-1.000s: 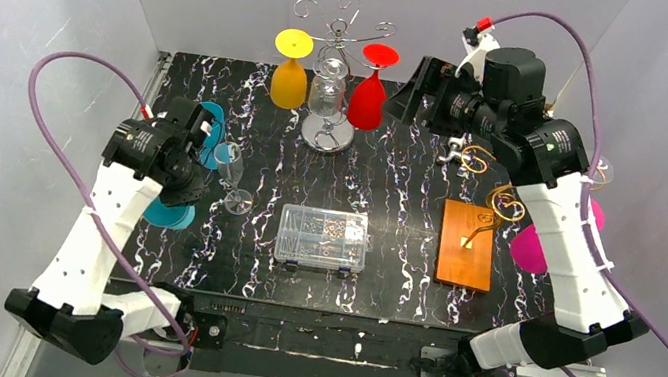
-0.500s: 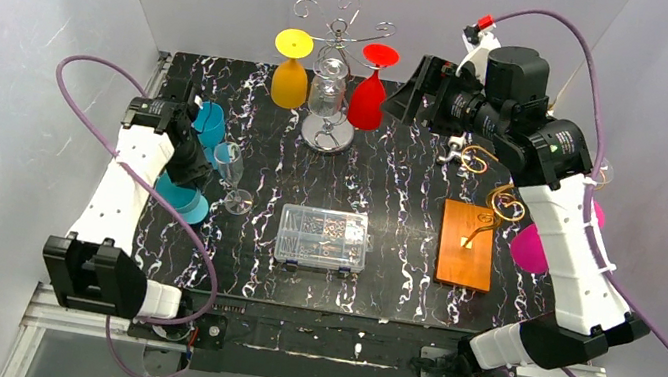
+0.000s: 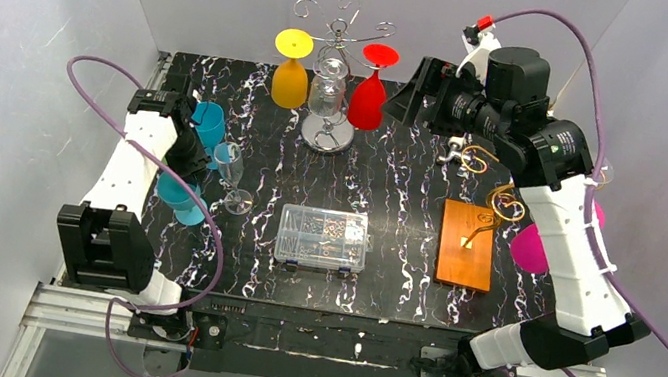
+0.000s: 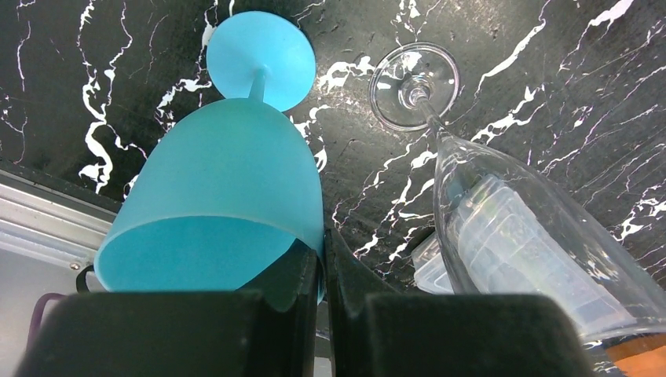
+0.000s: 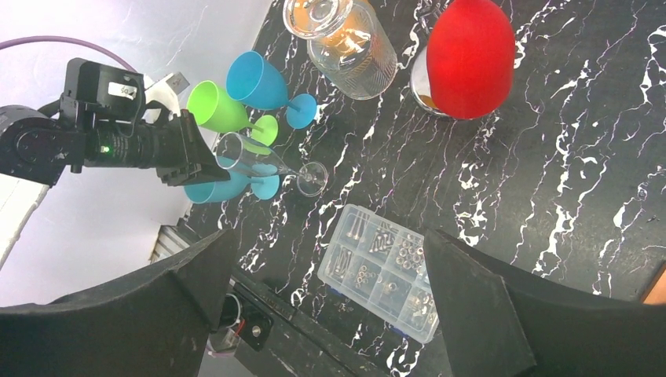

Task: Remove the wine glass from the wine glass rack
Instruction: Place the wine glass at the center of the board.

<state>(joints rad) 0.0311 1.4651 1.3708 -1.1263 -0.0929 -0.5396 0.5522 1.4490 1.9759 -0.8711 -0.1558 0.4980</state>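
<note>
Currently right gripper [image 5: 326, 236] is held wide open, with the red glass [image 5: 471, 55] hung inverted on the rack [image 3: 338, 42] ahead of it, while left gripper [image 4: 322, 251] is clenched shut, blue glass [image 4: 228, 173] rim at its tips and clear glass [image 4: 534, 243] beside.

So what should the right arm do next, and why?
Probably ease the right gripper forward to straddle the red wine glass. Its jaws stand wide open and aimed at that glass, which hangs upside down on the rack, not yet gripped.
</note>
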